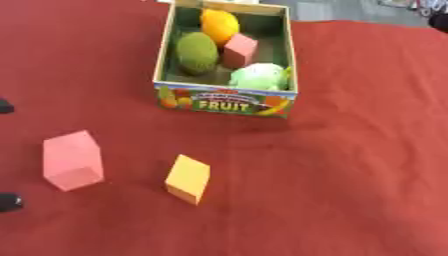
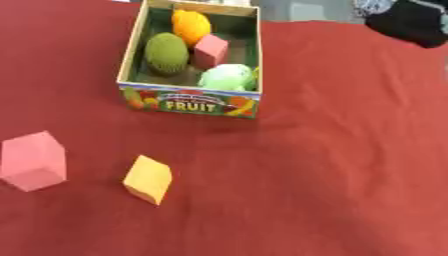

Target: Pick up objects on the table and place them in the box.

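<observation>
Here, near the cardboard fruit box (image 1: pixel 225 100), the orange foam block (image 1: pixel 187 178) lies flat; left hand (image 1: pixel 9 202) state unclear.

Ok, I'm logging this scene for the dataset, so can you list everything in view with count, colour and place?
box: 1, green inside with a FRUIT label on the front, far centre of the table
orange fruit: 1, orange, back of the box
green fruit: 1, dark green, left side of the box
small pink block: 1, pink, middle of the box
pale green item: 1, light green, front right corner of the box
big pink block: 1, pink, on the cloth, near left
yellow block: 1, yellow-orange, on the cloth, right of the big pink block
cloth: 1, red, covers the table
left hand: only black tips at the left edge of the left eye view
right hand: only a black part at the top right edge
</observation>
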### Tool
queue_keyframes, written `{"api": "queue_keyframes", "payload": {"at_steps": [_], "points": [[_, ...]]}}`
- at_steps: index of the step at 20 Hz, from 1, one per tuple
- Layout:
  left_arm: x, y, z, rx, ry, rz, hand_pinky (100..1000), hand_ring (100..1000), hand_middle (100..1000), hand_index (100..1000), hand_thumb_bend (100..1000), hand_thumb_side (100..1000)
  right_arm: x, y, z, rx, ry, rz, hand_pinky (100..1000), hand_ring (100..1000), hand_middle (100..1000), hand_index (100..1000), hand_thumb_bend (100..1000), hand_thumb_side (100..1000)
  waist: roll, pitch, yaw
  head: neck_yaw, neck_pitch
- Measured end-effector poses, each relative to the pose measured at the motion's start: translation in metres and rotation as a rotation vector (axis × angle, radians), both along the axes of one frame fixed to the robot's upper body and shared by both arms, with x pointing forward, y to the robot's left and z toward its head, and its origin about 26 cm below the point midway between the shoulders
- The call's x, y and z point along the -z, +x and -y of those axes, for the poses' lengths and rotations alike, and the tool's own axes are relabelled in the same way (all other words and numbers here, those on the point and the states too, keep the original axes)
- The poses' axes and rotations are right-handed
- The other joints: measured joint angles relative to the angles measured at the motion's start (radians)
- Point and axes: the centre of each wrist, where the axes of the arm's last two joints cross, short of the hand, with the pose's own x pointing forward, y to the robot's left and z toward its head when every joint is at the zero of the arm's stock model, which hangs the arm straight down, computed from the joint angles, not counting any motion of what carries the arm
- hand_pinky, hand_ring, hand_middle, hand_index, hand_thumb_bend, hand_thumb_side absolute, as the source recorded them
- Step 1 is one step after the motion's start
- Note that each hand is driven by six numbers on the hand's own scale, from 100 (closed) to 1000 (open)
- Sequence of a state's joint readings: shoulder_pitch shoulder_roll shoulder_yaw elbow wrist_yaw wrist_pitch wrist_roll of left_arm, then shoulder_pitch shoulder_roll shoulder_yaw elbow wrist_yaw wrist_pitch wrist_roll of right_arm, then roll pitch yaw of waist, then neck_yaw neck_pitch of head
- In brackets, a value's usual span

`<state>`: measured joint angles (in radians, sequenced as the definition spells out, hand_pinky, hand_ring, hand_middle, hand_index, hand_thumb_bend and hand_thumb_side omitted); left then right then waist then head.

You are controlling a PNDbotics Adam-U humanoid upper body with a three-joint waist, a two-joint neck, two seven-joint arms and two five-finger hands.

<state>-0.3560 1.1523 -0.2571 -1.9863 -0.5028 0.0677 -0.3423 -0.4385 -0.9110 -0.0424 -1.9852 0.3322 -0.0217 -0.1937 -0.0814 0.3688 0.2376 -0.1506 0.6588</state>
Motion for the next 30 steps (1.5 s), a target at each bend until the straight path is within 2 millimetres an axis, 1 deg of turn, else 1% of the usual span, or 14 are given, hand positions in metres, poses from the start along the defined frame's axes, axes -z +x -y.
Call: {"api": "queue_keyframes", "payload": {"at_steps": [6, 10, 20, 22, 24, 25, 30], "points": [[-0.01, 0.004, 0.015, 0.034, -0.007, -0.019, 984, 942, 869, 950, 744, 776, 0.0, 0.0, 0.0, 0.001, 0.002, -0.006, 849, 836, 761, 879, 100, 414, 0.003, 0.0, -0.004, 0.003, 0.0], [-0.013, 0.007, 0.027, 0.048, -0.023, -0.056, 985, 945, 868, 947, 747, 764, 0.001, 0.001, -0.001, -0.002, 0.009, -0.01, 848, 835, 760, 879, 100, 422, 0.006, 0.0, -0.009, 0.007, 0.0], [-0.011, 0.011, 0.046, 0.002, -0.061, -0.195, 975, 933, 821, 923, 813, 765, 0.004, 0.002, -0.003, -0.01, 0.021, -0.024, 847, 834, 758, 877, 100, 439, 0.012, 0.0, -0.016, 0.009, 0.01], [-0.011, 0.011, 0.049, -0.007, -0.068, -0.217, 972, 930, 810, 922, 808, 752, 0.005, 0.002, -0.003, -0.012, 0.027, -0.025, 846, 833, 758, 876, 100, 441, 0.012, 0.0, -0.018, 0.009, 0.012], [-0.01, 0.012, 0.052, -0.019, -0.074, -0.236, 970, 928, 808, 921, 790, 719, 0.005, 0.002, -0.003, -0.012, 0.03, -0.025, 846, 832, 756, 875, 100, 444, 0.012, 0.0, -0.02, 0.009, 0.014], [-0.009, 0.012, 0.053, -0.028, -0.076, -0.247, 969, 929, 808, 922, 760, 680, 0.005, 0.002, -0.004, -0.013, 0.031, -0.026, 846, 831, 756, 874, 100, 448, 0.012, 0.0, -0.021, 0.009, 0.016], [-0.007, 0.018, 0.054, -0.071, -0.098, -0.279, 968, 930, 817, 931, 706, 610, 0.006, 0.002, -0.004, -0.014, 0.042, -0.031, 844, 830, 754, 871, 100, 460, 0.012, 0.0, -0.023, 0.009, 0.017]]}}
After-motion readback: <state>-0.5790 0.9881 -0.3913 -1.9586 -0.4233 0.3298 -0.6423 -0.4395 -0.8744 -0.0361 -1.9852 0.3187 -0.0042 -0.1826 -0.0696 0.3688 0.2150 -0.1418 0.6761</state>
